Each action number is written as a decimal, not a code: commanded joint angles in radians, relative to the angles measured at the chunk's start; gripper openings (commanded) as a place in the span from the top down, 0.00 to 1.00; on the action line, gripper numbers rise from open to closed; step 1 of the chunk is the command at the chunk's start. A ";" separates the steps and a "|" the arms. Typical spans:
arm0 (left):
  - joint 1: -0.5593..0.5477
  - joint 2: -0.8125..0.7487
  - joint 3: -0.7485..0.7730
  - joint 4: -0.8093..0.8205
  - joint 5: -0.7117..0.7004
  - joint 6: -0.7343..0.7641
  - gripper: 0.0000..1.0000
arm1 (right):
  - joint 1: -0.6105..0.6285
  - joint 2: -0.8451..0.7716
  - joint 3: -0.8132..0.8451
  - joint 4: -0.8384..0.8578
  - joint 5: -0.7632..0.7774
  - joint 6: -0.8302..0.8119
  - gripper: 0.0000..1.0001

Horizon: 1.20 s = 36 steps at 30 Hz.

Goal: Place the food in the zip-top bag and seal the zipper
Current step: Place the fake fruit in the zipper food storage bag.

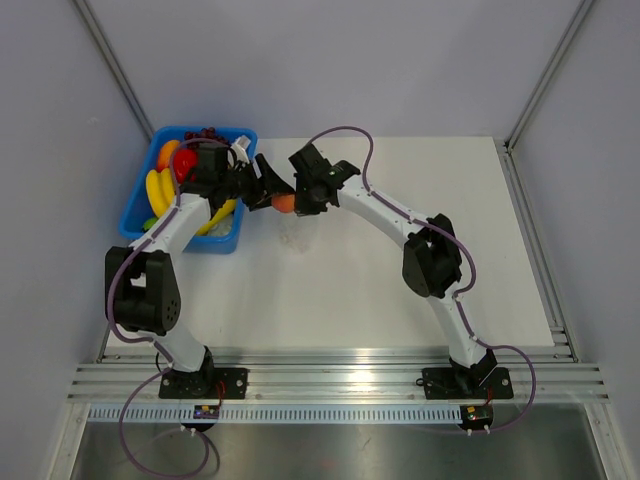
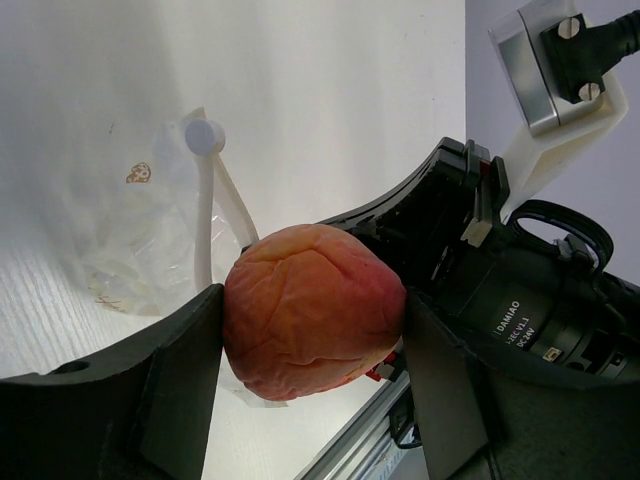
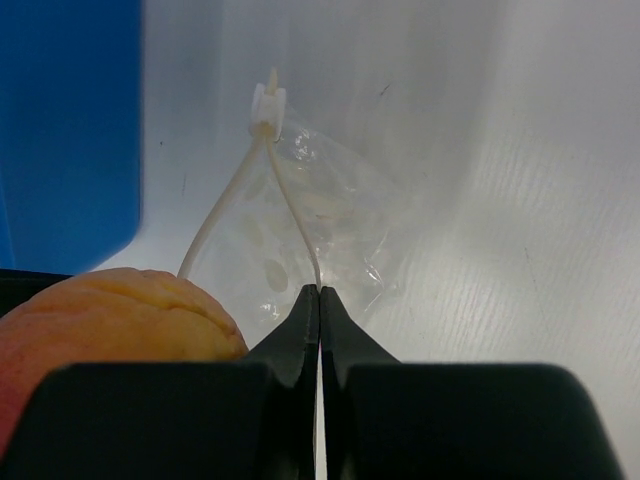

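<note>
white table (image 1: 400, 290) between pale grey walls (image 1: 350, 60). a blue bin (image 1: 135, 215) sits behind the left gripper (image 2: 310, 335), part hidden by its arm. that gripper clamps the peach (image 2: 300, 295). the right gripper (image 3: 319, 300), closed tight, pinches the zipper (image 3: 292, 215) of the clear bag (image 3: 345, 235) just ahead; the bag's outline is faint from above.

I see the food (image 2: 310, 310) sitting between the two fingers of my left gripper (image 1: 268, 195), up over the zip-top bag (image 3: 335, 225). The bag hangs over the table (image 1: 400, 300), just right of the bin (image 1: 222, 245). My right gripper (image 3: 319, 300) pinches the bag's mouth edge, right beside the food. In the bin lie bananas (image 1: 157, 190), with grapes (image 1: 205, 133) at its far end.
</note>
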 commanded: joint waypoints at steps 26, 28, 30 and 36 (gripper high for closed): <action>0.001 0.069 0.027 -0.114 -0.036 0.075 0.72 | -0.025 -0.180 -0.267 0.429 -0.209 0.179 1.00; 0.001 0.078 0.024 -0.121 -0.042 0.084 0.73 | -0.029 -0.177 -0.269 0.434 -0.220 0.185 1.00; 0.001 0.087 0.019 -0.132 -0.057 0.089 0.73 | -0.029 -0.172 -0.270 0.438 -0.226 0.188 1.00; -0.001 0.109 0.013 -0.140 -0.073 0.098 0.74 | -0.038 -0.157 -0.283 0.469 -0.270 0.214 1.00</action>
